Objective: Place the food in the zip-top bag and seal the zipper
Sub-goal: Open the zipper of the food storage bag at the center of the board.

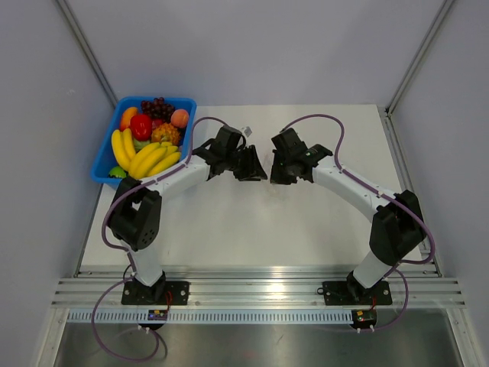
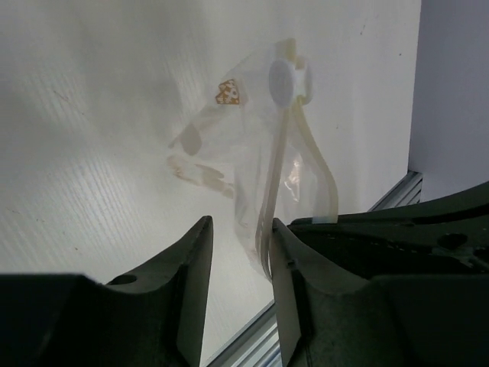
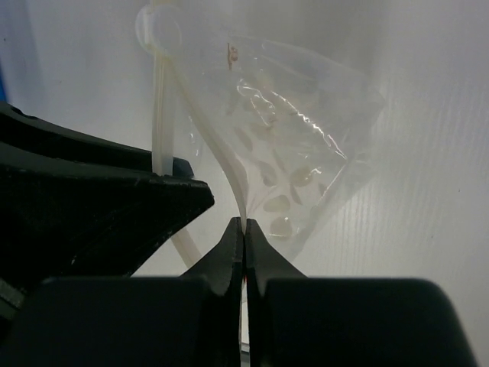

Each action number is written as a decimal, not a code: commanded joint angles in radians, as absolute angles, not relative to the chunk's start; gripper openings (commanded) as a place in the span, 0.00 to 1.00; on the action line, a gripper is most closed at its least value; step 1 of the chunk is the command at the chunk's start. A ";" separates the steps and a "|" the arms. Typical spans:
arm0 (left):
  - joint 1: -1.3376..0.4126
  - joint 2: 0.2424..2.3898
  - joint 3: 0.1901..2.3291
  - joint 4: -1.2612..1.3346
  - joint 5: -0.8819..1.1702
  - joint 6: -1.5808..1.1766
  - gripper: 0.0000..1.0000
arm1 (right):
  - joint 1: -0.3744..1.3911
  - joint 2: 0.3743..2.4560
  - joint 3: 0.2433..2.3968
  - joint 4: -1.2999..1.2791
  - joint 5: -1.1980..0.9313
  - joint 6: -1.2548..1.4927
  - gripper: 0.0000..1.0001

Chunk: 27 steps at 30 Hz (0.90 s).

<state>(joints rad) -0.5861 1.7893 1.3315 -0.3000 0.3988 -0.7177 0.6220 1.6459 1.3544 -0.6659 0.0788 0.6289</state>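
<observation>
One peach point(image 1: 179, 118) upper left in bin point(image 1: 103, 158), bananas point(image 1: 149, 159) beside. Right gripper point(image 3: 243, 228) pinches bag point(image 3: 306, 138) lip; left gripper point(image 2: 241, 227) parted astride zipper point(image 2: 275, 183), mid-frame.

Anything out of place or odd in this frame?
Nothing is spilled or damaged. The zip-top bag looks crumpled and empty, one mouth edge pinched in the right gripper, the other beside a finger of the open left gripper.
</observation>
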 commanded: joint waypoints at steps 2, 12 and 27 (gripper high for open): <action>-0.591 1.786 1.368 -0.325 0.334 -0.675 0.26 | 0.637 1.612 1.350 -0.653 0.080 0.627 0.00; -0.563 1.712 1.330 -0.446 0.278 -0.571 0.00 | 0.637 1.603 1.373 -0.650 0.097 0.603 0.00; -0.548 1.575 1.293 -0.643 0.163 -0.420 0.00 | 0.637 1.700 1.460 -0.612 0.080 0.591 0.00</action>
<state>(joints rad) -0.5640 1.5993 1.2987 -0.5850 0.2256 -0.4694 0.6323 1.6939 1.4155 -0.6376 0.0673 0.6018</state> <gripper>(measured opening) 0.009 0.012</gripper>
